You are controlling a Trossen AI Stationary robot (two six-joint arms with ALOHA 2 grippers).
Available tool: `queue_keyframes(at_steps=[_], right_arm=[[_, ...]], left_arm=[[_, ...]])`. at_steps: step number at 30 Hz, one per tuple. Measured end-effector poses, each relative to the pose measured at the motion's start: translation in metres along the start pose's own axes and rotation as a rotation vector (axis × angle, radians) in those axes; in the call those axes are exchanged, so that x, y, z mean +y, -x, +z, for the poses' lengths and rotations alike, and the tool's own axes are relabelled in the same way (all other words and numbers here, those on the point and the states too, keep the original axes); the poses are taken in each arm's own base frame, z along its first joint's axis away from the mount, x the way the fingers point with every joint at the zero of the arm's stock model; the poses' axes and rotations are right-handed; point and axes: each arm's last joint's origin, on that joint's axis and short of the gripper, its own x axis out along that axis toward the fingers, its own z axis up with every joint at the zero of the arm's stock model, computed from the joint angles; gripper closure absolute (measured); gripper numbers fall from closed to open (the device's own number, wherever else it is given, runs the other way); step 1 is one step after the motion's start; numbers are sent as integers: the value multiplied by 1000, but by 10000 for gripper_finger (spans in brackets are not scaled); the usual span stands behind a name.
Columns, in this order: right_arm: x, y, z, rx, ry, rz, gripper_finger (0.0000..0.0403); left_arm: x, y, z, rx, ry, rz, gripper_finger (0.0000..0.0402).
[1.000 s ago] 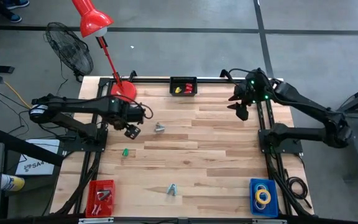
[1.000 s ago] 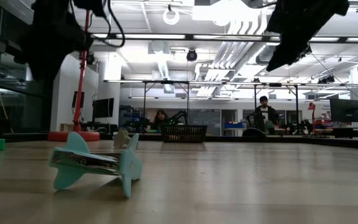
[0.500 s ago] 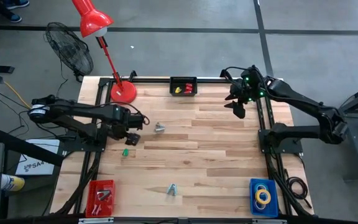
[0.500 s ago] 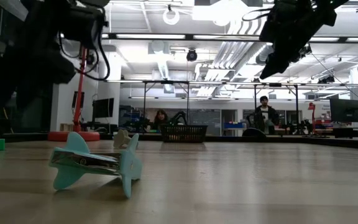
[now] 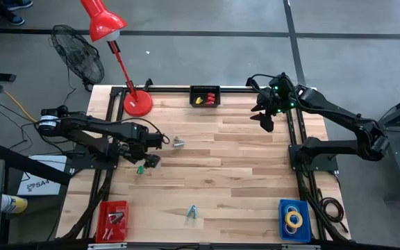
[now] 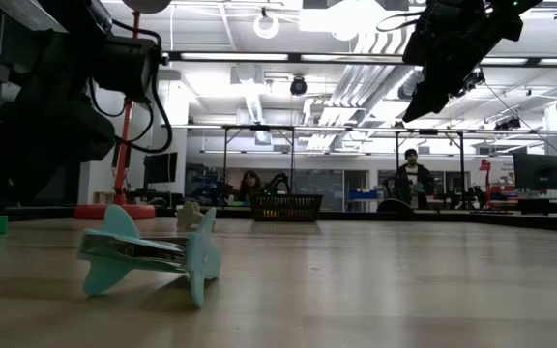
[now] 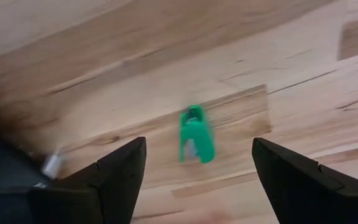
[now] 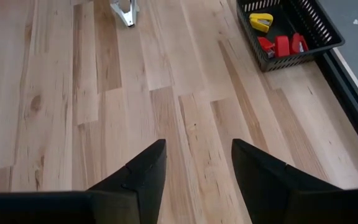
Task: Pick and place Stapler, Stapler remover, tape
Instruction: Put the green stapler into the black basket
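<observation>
Left gripper (image 5: 148,160) hangs directly over the small green plastic stapler (image 5: 140,169), jaws spread wide, holding nothing; the stapler lies on the light wooden plank table (image 5: 242,180), between the fingers in the left wrist view. Relative to that stapler:
- silver staple remover (image 5: 178,142) nearby
- light-blue staple remover (image 5: 192,212) farther off
- blue bin (image 5: 295,221) with tape rolls (image 5: 294,218) at the table's far corner

Right gripper (image 5: 265,119) waits well apart, near the black mesh basket (image 5: 205,96), jaws open, empty.

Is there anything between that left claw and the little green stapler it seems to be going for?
Nothing visible. The left gripper hangs open right above the green stapler, which lies alone on bare table. Between the fingers and the stapler only wood shows.
</observation>
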Motion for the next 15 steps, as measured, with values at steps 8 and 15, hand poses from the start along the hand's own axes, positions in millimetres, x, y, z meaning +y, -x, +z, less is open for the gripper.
queue_keyframes(at_steps=[8, 15], right_arm=[[0, 0, 0, 0, 1, 0, 230], [0, 0, 1, -8, 12, -2, 230]], left_arm=[[-11, -18, -8, 42, 0, 59, 112], [-16, -28, -5, 46, 5, 82, 117]])
